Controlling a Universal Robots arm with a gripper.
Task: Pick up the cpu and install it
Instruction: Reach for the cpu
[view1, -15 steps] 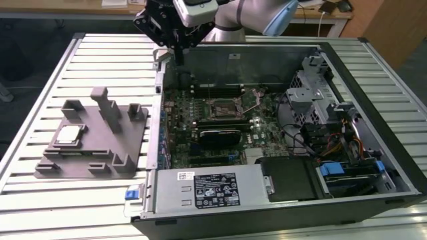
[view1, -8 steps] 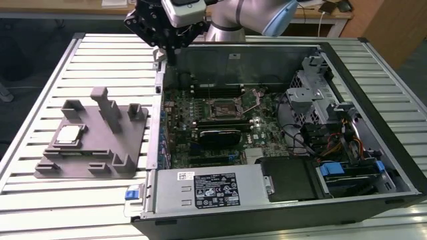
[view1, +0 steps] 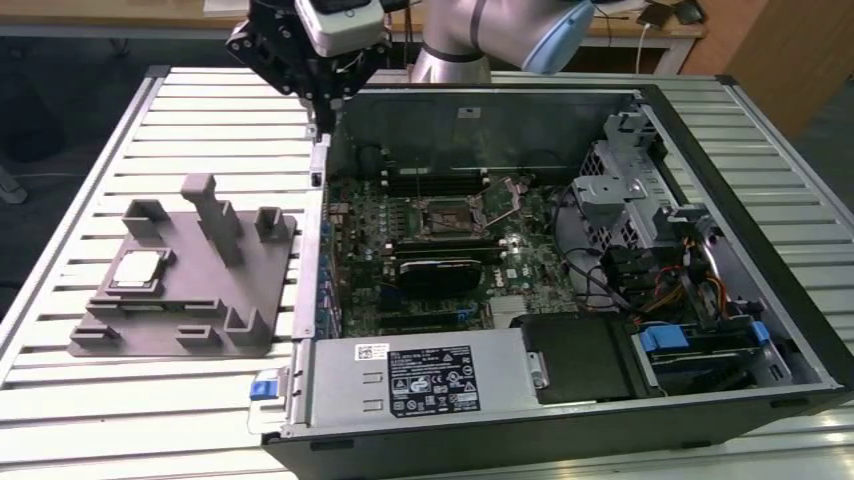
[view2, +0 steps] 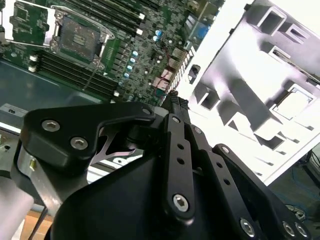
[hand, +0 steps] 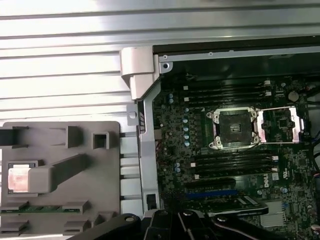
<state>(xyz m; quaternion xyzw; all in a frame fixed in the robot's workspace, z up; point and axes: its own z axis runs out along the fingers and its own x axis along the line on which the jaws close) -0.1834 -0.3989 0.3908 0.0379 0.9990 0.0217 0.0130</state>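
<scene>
While the robot arm (view1: 487, 30) hangs over the far edge of an opened computer case (view1: 534, 115), its black gripper (view1: 320, 100) sits near the top of the frame, toward the exterior view's left, just above the case's corner. In the second wrist view the gripper (view2: 175, 97) has its fingers drawn together to a point, with nothing held between them.

The cpu (view1: 138, 270), a small silver square with a pale rim, lies flat in a recess of a grey fixture block (view1: 200, 310) at the exterior view's left, well apart from the gripper and outside the case. It shows as a bright square in the block in both wrist views (view2: 294, 104) (hand: 17, 179), partly covered by a grey post in the first wrist view.

The block rests on a ribbed metal surface (view1: 214, 110) just beside the case's side wall. Inside the case, near the centre of the frame, the green circuit board (view1: 367, 250) carries a black square socket (view1: 447, 213). In the first wrist view the socket (hand: 235, 127) lies uncovered, with its metal plate (hand: 292, 122) folded open beside it. A grey metal box (view1: 414, 375) with a white label fills the near end of the case.
</scene>
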